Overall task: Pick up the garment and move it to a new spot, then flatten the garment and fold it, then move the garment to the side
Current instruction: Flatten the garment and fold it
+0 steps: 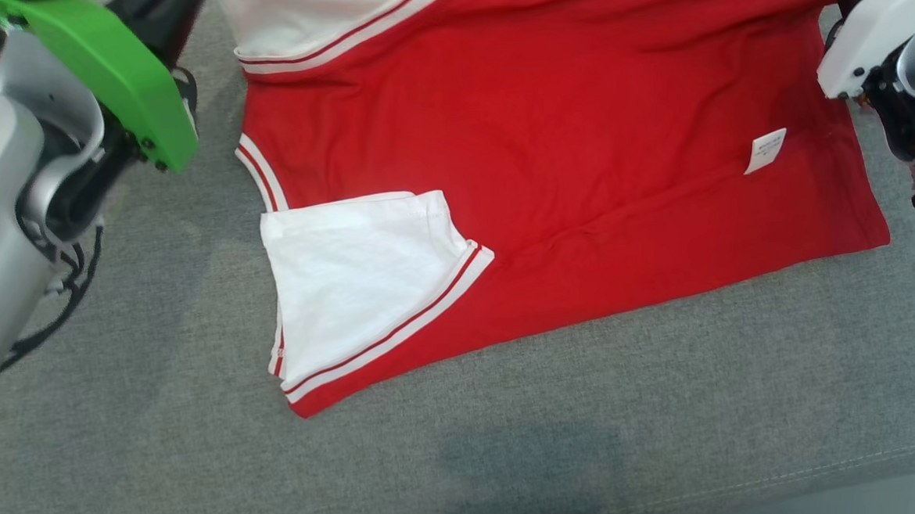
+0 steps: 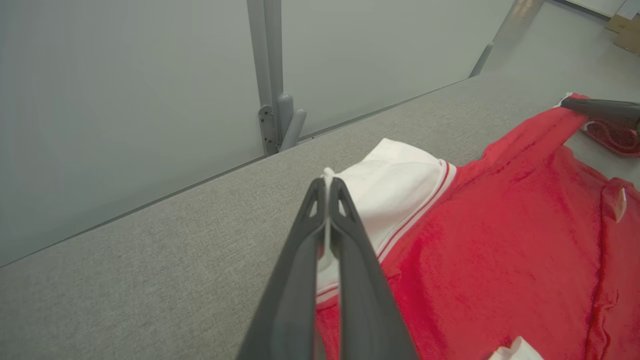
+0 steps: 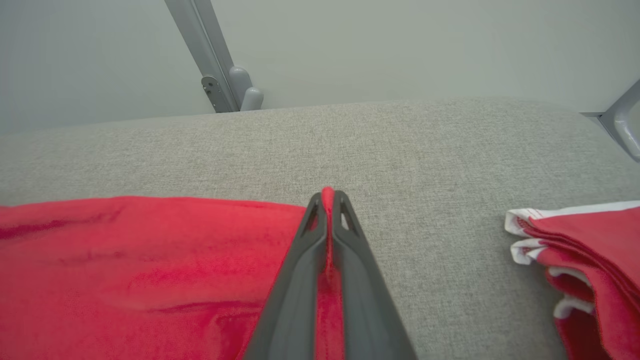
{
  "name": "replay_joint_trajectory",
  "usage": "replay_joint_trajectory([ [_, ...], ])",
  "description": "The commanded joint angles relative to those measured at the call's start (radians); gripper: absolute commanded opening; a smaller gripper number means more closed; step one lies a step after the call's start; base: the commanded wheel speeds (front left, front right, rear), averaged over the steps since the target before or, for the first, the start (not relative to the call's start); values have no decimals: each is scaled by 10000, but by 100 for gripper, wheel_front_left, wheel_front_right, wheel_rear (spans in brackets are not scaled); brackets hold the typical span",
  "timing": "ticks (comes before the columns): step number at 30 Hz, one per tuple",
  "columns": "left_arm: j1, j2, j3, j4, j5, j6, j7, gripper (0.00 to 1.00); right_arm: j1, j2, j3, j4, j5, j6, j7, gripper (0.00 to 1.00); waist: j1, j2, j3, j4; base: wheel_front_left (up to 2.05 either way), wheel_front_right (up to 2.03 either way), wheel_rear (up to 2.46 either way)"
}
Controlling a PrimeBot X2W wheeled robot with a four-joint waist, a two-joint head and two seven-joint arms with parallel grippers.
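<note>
Red cloth: the garment (image 1: 545,143), red with white sleeves and striped trim, lies spread on the grey fabric desk (image 1: 161,429), sleeves toward the robot's left and straight hem toward its right.
Left pincer: the left pincer (image 2: 327,182) is closed on a thin fold of white sleeve cloth, which pokes out just past the tips (in the left wrist view the rest of the garment spreads away to the right of the fingers).
Right pincer: the right pincer (image 3: 327,196) is clamped on the red far corner at the hem end. Red cloth fills the slit between the fingers and shows at the tips. In its wrist view the body of the garment lies left of the fingers, with bare desk ahead.
Garment against pincers: each pincer grips one far corner, with the garment stretched between them. The near edge lies on the desk, well apart from both.
Far sleeve: the white far sleeve (image 2: 400,185) sits at the far left corner, its edge running up into the left pincer.
Near sleeve: the white near sleeve (image 1: 357,286) is folded in flat over the red body.
Label: a small white label (image 1: 765,150) lies on the red cloth toward the hem end.
Green cover: a green cover (image 1: 115,79) sits on the left arm, at the upper left of the head view.
Folded pile: a folded pile (image 3: 590,260) of red-and-white cloth rests on the desk to the right of the right pincer's fingers, apart from the garment.
</note>
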Motion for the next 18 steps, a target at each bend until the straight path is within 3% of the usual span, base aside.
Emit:
replay_joint_trajectory([
  [1, 457, 192, -6, -379, -167, 126, -94, 0, 365, -217, 85, -215, 206, -9, -149, 0, 1, -1, -357, 332, 0, 0, 0],
  [11, 2848, 1751, -143, -3873, -1017, 1387, -176, 0, 2247, -1345, 625, -1724, 1145, -9, -801, 0, 1, -1, -740, 652, 0, 0, 0],
  [18, 3909, 2069, -349, -5107, -1311, 1960, -398, 0, 3345, -1967, 547, -2324, 1521, -9, -1221, 0, 1, -1, -796, 760, 0, 0, 0],
])
